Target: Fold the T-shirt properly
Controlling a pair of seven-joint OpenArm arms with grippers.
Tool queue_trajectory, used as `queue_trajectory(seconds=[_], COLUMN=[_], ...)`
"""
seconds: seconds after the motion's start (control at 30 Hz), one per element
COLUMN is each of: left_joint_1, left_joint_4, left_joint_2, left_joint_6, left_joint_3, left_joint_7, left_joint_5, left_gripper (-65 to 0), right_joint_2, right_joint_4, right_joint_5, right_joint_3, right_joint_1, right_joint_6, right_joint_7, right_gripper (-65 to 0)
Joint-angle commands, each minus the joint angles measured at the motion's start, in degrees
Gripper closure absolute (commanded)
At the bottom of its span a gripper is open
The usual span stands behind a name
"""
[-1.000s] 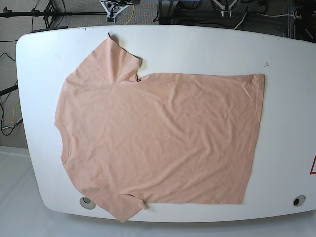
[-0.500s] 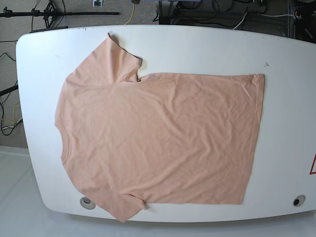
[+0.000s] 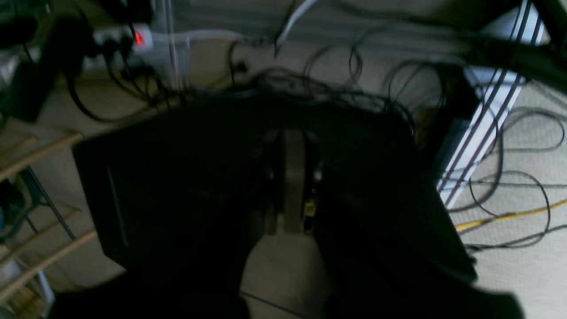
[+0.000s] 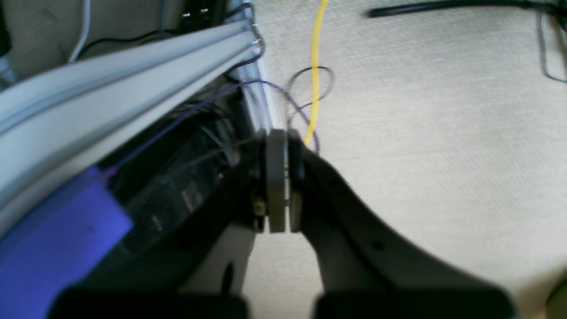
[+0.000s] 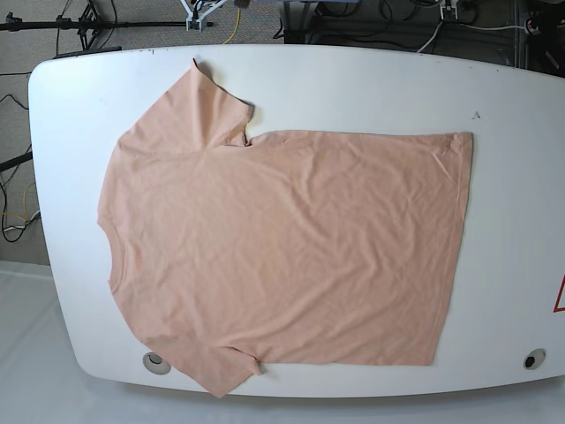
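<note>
**A:** so where's the shirt at right now?

**B:** The T-shirt [image 5: 282, 247] lies spread flat on the white table [image 5: 521, 177], unfolded, covering most of its width. Collar end points to the left side of the base view, hem runs down the right side. One sleeve sticks out toward the far edge near the top left, the other pokes past the near edge at the bottom left. A few light wrinkles, nothing bunched up.

**A:** and the arms? anybody grabbing it?

**B:** Nope, nothing's touching it. Both are off the table, past its far edge. The right gripper [image 4: 279, 181] hangs over pale carpet, jaws pressed together with nothing between them. There's a yellow cable [image 4: 315, 66] running along the floor behind it and a grey metal rail [image 4: 110, 97] off to one side.

**A:** left one?

**B:** The left gripper [image 3: 292, 177] view is dark and blurry, but the fingers look closed flat against each other, empty too. It's above a big black box-like thing [image 3: 186, 186], can't tell what exactly, with a tangle of black cables [image 3: 509, 177] on the floor and a power strip with a red light [image 3: 138, 39] in the corner.
</note>
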Motion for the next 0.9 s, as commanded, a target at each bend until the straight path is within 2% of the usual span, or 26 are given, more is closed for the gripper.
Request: queue_trajectory(seconds=[0.0,0.37,0.63,0.87], left_joint_1=[-0.76,-1.36,1.16,10.23], left_joint_4=[-0.52,-1.89,0.84,17.64], left_joint_2=[-0.74,-0.49,-0.5,-0.84], left_joint_6=[0.17,0.28,0.22,-1.18], left_joint_3=[-0.7,-0.84,-0.93,0.08], left_joint_7=[-1.47,-1.65,-3.21,-5.66], left_joint_5=[-0.42,1.08,0.21,-4.12], left_gripper=[0.0,0.0,0.0,0.0], right_joint_2=[0.15,0.26,-0.09,-0.61], right_joint_4=[-0.08,0.8,5.92,19.74], right_joint_5=[-0.15,-0.07,1.94,9.36], right_joint_3=[0.15,0.16,0.53,0.88], right_joint_1=[-0.44,-1.32,-4.19,-14.39], right_joint_6=[0.01,-2.43,-2.24,7.55], right_joint_7=[0.36,0.7,0.96,1.77], right_gripper=[0.0,0.0,0.0,0.0])
